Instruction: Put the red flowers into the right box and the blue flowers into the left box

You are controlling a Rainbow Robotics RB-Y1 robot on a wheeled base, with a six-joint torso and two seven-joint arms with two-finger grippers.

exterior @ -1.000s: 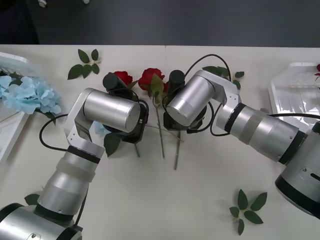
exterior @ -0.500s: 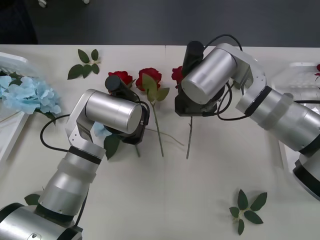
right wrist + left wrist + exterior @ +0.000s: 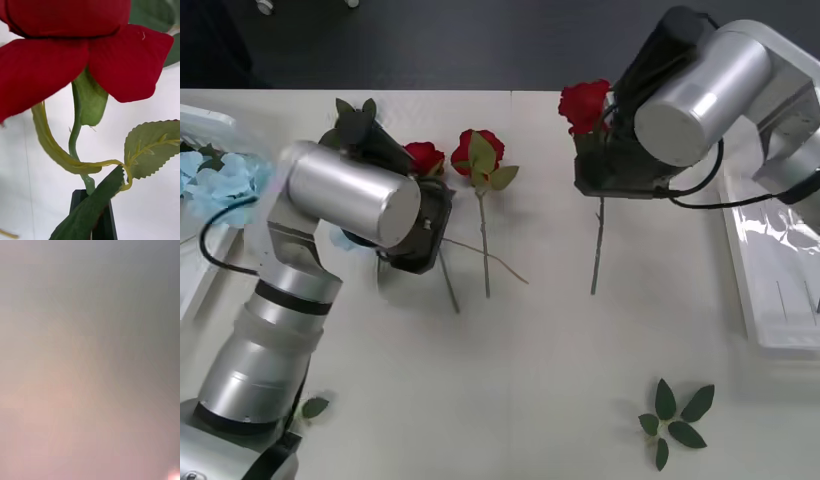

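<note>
Right gripper [image 3: 92, 210], its black fingers pressed together on a green stem, is seen raised above the table's right half with 1 red rose [image 3: 584, 103] clamped in it. That bloom is held just beside the silver wrist, and the stem [image 3: 597, 245] points about level toward the front of the table. Through the right wrist camera, red petals [image 3: 63, 48] are shown above a curling leaf [image 3: 152, 148], the stem pinched between the fingers.

2 more red roses [image 3: 478, 150] are left lying on the table [image 3: 520, 380] near its middle, heads close together, stems trailing toward the robot. The right box [image 3: 770, 270] is seen at the right edge, just beside the raised arm.

Left gripper [image 3: 365, 128] is held over the table's left side beside the nearer of the 2 roses; its fingers are together. A scrap of pale blue shows under that wrist. Blue flowers [image 3: 210, 185] are piled at the far left, in the left box [image 3: 200, 120]. 1 leaf sprig [image 3: 675, 420] lies near the front of the table.
</note>
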